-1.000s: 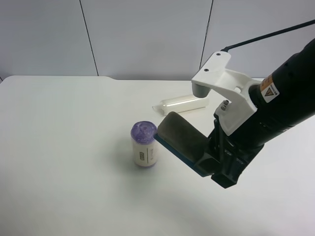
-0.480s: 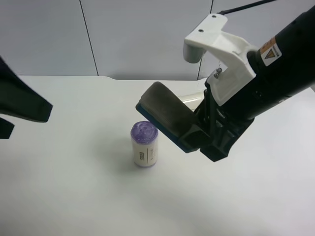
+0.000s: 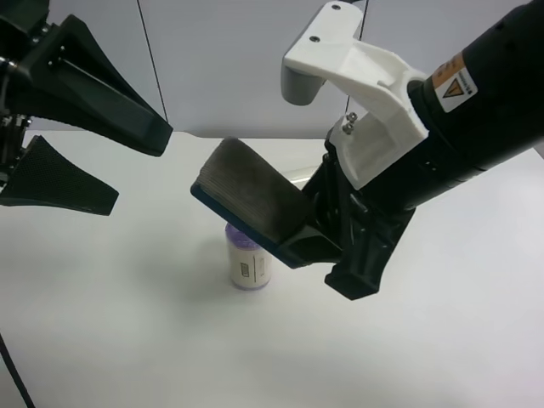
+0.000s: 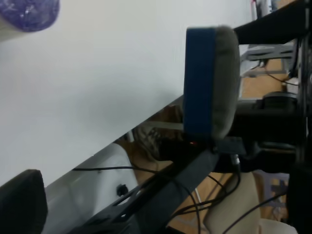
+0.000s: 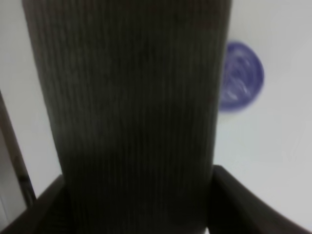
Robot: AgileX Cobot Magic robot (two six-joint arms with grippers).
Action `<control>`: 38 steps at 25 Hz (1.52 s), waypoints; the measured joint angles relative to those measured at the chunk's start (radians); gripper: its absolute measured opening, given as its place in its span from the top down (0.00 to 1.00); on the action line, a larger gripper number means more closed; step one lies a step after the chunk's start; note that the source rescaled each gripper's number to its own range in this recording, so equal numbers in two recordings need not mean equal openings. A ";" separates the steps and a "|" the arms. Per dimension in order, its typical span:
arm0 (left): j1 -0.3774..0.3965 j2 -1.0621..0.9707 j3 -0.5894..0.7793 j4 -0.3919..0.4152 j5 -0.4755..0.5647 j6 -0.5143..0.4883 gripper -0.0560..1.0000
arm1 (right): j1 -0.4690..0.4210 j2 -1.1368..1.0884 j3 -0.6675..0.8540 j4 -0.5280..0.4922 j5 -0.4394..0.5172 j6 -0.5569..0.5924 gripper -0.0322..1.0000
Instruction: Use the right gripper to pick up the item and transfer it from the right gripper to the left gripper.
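The right gripper [image 3: 316, 242] clamps its fingers on one end of the item [image 3: 246, 200], holding it aloft with the free end offered to the left gripper [image 3: 123, 166], whose fingers gape wide and empty, seemingly ready to receive. Beneath, a cylinder [image 3: 248, 265] stands on the desk [image 3: 102, 323].

The only sign is a warning sticker [image 3: 450, 78] on the black arm [image 3: 493, 102] behind the white bracket [image 3: 361, 68]: a black triangle on yellow under an orange strip, its wording too small to read. The purple-topped cylinder [image 3: 249, 265] carries a small dark printed label [image 3: 246, 270], also illegible.
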 joint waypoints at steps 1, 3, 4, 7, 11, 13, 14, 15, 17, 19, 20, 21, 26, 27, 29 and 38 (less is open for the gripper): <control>0.000 0.002 0.000 -0.008 0.000 0.004 0.00 | 0.006 0.000 0.000 0.000 -0.009 -0.004 0.95; 0.000 0.006 -0.001 -0.030 0.000 0.012 0.00 | 0.011 0.000 0.000 0.001 -0.027 -0.019 0.95; 0.000 0.006 -0.001 -0.038 0.000 0.016 0.00 | 0.012 0.000 0.000 0.006 -0.033 -0.029 0.95; 0.000 0.006 -0.001 -0.073 0.000 0.023 0.00 | 0.013 0.000 0.000 0.044 -0.053 -0.080 0.95; 0.000 0.006 -0.001 -0.113 0.000 0.033 0.00 | 0.014 0.001 0.000 0.086 -0.081 -0.125 0.95; 0.000 0.006 -0.001 -0.123 0.000 0.034 0.00 | 0.014 0.007 0.000 0.094 -0.094 -0.130 0.95; 0.000 0.006 -0.001 -0.124 -0.001 0.035 0.00 | 0.014 0.011 0.000 0.104 -0.098 -0.132 0.95; 0.000 0.006 -0.001 -0.123 -0.002 0.036 0.00 | 0.014 0.019 0.000 0.115 -0.103 -0.137 0.95; 0.000 0.006 -0.001 -0.125 -0.003 0.037 0.00 | 0.015 0.034 0.000 0.148 -0.113 -0.159 0.95; 0.000 0.006 -0.001 -0.125 -0.004 0.037 0.00 | 0.018 0.045 0.000 0.181 -0.136 -0.188 0.95; 0.000 0.006 -0.001 -0.125 -0.004 0.037 0.00 | 0.018 0.047 0.000 0.198 -0.142 -0.205 0.95; 0.000 0.006 -0.001 -0.125 -0.004 0.037 0.00 | 0.018 0.048 0.000 0.212 -0.152 -0.216 0.95; 0.000 0.006 -0.001 -0.125 -0.006 0.037 0.00 | 0.023 0.054 0.000 0.242 -0.178 -0.250 0.95; 0.000 0.006 -0.001 -0.125 -0.009 0.037 0.00 | 0.026 0.054 0.000 0.244 -0.184 -0.255 0.95; 0.000 0.010 -0.001 -0.124 -0.011 0.037 0.00 | 0.031 0.054 0.000 0.248 -0.194 -0.257 0.95; 0.000 0.058 -0.001 -0.124 -0.011 0.037 0.17 | 0.034 0.054 0.000 0.264 -0.215 -0.264 0.95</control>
